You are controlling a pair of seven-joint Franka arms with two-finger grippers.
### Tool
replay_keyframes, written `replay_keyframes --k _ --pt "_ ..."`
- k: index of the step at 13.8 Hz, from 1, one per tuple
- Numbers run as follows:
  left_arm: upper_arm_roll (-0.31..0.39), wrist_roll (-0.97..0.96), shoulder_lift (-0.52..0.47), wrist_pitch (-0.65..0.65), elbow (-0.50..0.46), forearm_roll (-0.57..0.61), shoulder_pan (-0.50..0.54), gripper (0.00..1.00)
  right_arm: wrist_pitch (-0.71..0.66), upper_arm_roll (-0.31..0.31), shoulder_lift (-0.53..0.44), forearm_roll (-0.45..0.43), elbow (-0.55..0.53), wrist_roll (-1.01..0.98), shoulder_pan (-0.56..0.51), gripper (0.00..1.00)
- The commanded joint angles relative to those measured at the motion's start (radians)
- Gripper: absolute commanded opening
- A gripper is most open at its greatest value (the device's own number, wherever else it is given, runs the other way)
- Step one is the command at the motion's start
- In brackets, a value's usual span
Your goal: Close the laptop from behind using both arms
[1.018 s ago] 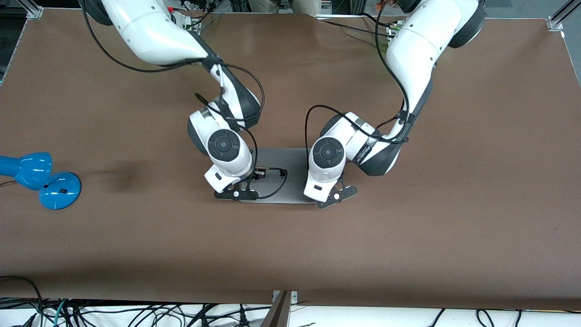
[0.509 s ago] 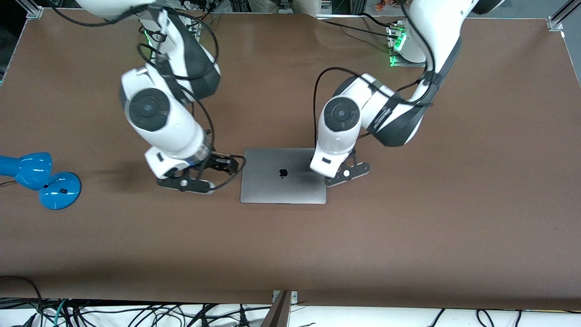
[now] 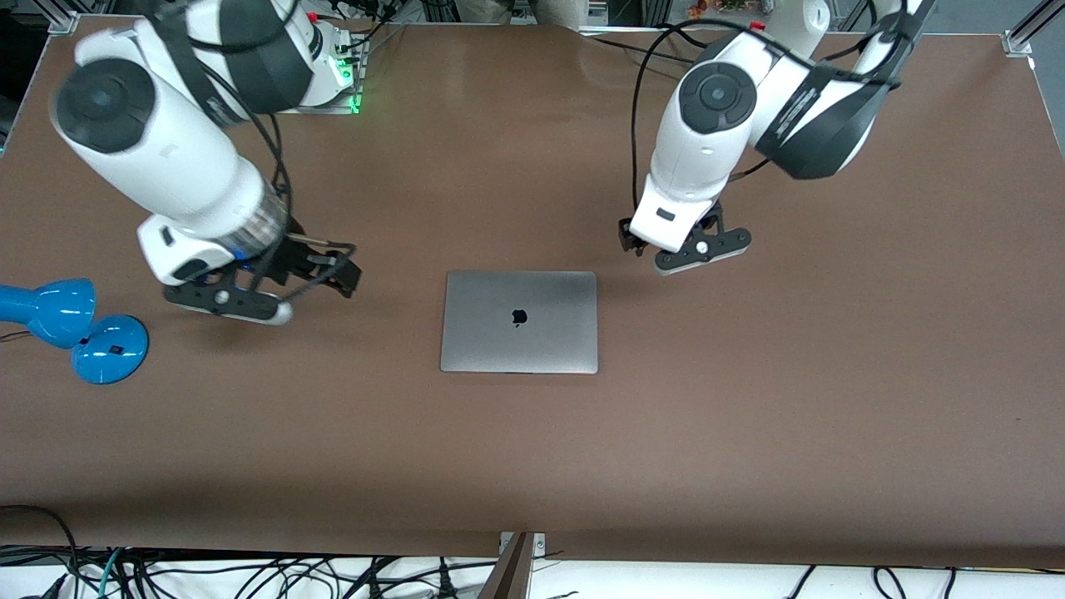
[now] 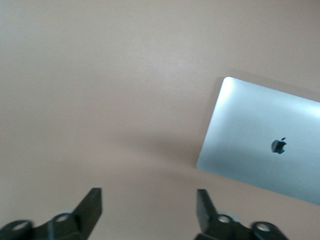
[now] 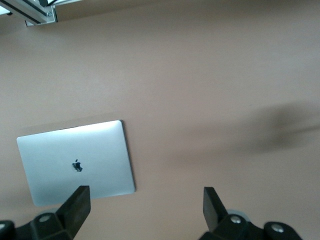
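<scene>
The silver-grey laptop (image 3: pixel 520 320) lies shut and flat in the middle of the brown table, its black apple logo facing up. My left gripper (image 3: pixel 684 248) hangs open over bare table, just off the laptop's corner toward the left arm's end. The right gripper (image 3: pixel 266 287) is also open, over bare table toward the right arm's end. In the left wrist view the laptop (image 4: pixel 265 145) lies off to one side of the open left gripper (image 4: pixel 149 200). The right wrist view shows the laptop (image 5: pixel 75 160) beside the open right gripper (image 5: pixel 145 197). Neither gripper holds or touches anything.
A blue desk lamp (image 3: pixel 75 329) lies at the right arm's end of the table (image 3: pixel 749 433). A green-lit arm base (image 3: pixel 349 96) stands at the table's edge by the robots. Cables hang below the table edge nearest the camera.
Both arms have risen off the laptop's lid and swung apart, each toward its own end of the table. Both grippers have opened. The laptop has stayed shut in place.
</scene>
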Motion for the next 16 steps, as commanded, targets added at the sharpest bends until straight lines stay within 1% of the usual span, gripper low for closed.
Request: replay_keyframes --k 1,2,3,5,6,8,10,11,12,13,14,15,16 --pt "-0.075 0.086 -0.074 -0.047 -0.044 -0.007 0.123 1.0 -0.042 0.002 -0.067 0.008 -0.028 -0.118 -0.063 1.0" --pt "-0.086 0.117 -0.094 -0.064 -0.043 -0.01 0.152 1.0 -0.055 0.0 -0.077 0.008 -0.028 -0.173 -0.083 0.99" --pt "-0.089 0.17 -0.121 -0.081 -0.043 -0.045 0.186 1.0 -0.068 -0.007 -0.091 0.008 -0.028 -0.229 -0.098 0.99" --pt "-0.089 0.336 -0.202 -0.1 -0.041 -0.159 0.296 1.0 -0.077 -0.049 -0.119 0.021 -0.031 -0.309 -0.117 1.0" --pt "-0.077 0.4 -0.229 -0.118 -0.038 -0.194 0.321 1.0 -0.091 -0.064 -0.122 0.022 -0.031 -0.344 -0.121 1.0" --pt "-0.025 0.503 -0.275 -0.155 -0.037 -0.207 0.332 1.0 -0.112 -0.076 -0.136 0.024 -0.031 -0.407 -0.132 1.0" --pt "-0.015 0.575 -0.295 -0.196 -0.028 -0.216 0.375 1.0 -0.117 -0.076 -0.15 0.034 -0.035 -0.424 -0.172 1.0" --pt "0.03 0.62 -0.309 -0.21 -0.027 -0.234 0.372 1.0 -0.121 -0.076 -0.156 0.047 -0.035 -0.438 -0.181 0.99" --pt "0.117 0.667 -0.335 -0.218 -0.026 -0.257 0.34 1.0 -0.137 -0.076 -0.156 0.048 -0.035 -0.453 -0.203 1.0" --pt "0.208 0.712 -0.356 -0.233 -0.027 -0.28 0.285 1.0 -0.14 -0.076 -0.154 0.05 -0.038 -0.479 -0.227 1.0" --pt "0.286 0.75 -0.371 -0.25 -0.027 -0.286 0.246 1.0 -0.14 -0.076 -0.154 0.051 -0.041 -0.522 -0.238 1.0" --pt "0.344 0.775 -0.382 -0.261 -0.027 -0.286 0.21 1.0 -0.143 -0.076 -0.154 0.05 -0.043 -0.55 -0.25 0.99" --pt "0.43 0.797 -0.399 -0.278 -0.027 -0.288 0.151 1.0 -0.155 -0.076 -0.154 0.051 -0.043 -0.557 -0.263 0.99"
